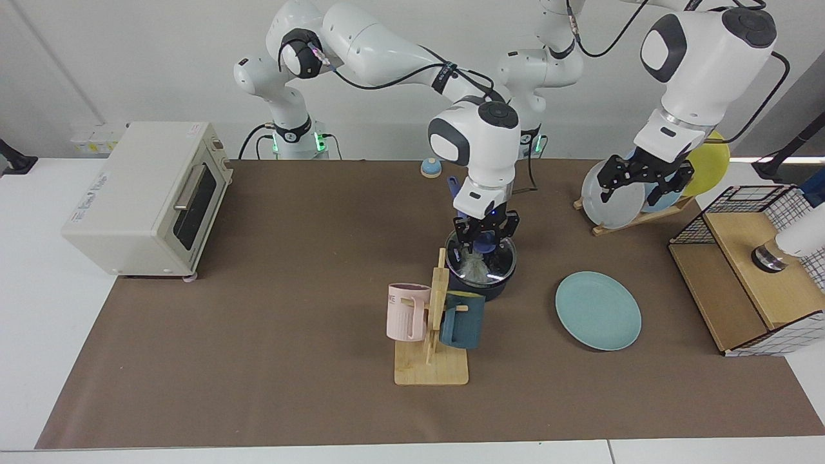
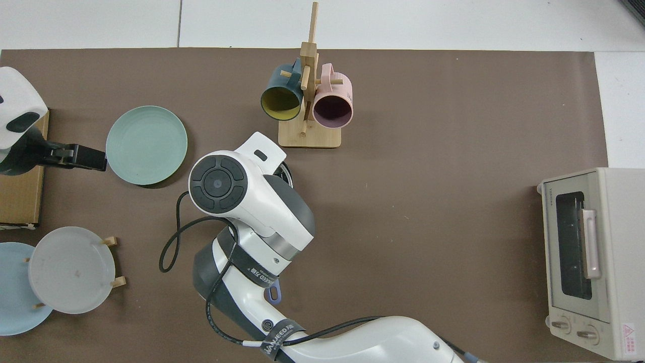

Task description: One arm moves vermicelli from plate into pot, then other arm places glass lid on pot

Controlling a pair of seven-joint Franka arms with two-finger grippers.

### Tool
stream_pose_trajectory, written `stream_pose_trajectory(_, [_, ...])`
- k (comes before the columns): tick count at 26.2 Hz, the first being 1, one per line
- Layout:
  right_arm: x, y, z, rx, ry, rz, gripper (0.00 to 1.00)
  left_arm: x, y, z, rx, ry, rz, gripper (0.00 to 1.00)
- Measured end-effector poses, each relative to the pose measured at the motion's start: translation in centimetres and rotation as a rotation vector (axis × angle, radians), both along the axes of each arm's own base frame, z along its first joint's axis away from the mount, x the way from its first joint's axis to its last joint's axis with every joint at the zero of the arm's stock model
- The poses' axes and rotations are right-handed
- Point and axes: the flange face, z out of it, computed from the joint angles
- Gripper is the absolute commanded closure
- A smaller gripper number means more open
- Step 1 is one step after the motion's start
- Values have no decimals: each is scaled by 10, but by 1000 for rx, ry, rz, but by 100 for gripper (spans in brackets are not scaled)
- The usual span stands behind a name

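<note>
Reaching in from the far side of the bench, the right arm holds its right pincer directly over the pot, with its fingers set on either side of the blue knob of the glass lid. Whether the fingers press the knob or stand slightly off it cannot be told. The glass lid lies on the rim of the pot. The vermicelli shows through the glass as a white bundle inside the pot. In the top view the right arm's wrist covers the pot almost wholly; only a sliver of its rim shows.

The plate lies flat on the bench near the pot, apart from it, with nothing on it; the top view confirms this.

The left arm waits with its left pincer raised, fingers apart and holding nothing, in front of the dish rack with its grey, light-blue and yellow plates.

A mug stand carrying a pink mug and a dark teal mug stands just in front of the pot. A toaster oven sits well apart at the bench end.
</note>
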Motion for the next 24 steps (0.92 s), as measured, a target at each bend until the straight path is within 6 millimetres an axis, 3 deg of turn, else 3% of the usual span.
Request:
stream_pose_trajectory(2, [0, 0, 0, 0, 0, 0, 87, 0, 0, 0, 0, 0, 0, 0])
stream_pose_trajectory(3, [0, 0, 0, 0, 0, 0, 72, 0, 0, 0, 0, 0, 0, 0])
stream_pose_trajectory(4, [0, 0, 0, 0, 0, 0, 44, 0, 0, 0, 0, 0, 0, 0])
stream_pose_trajectory(5, [0, 0, 0, 0, 0, 0, 8, 0, 0, 0, 0, 0, 0, 0])
stream_pose_trajectory(6, [0, 0, 0, 0, 0, 0, 1, 0, 0, 0, 0, 0, 0, 0])
stream_pose_trajectory(17, [5, -7, 10, 6, -14, -11, 0, 0, 0, 0, 0, 0, 0, 0])
stream_pose_trajectory(24, [15, -27, 56, 43, -60, -41, 0, 0, 0, 0, 0, 0, 0, 0])
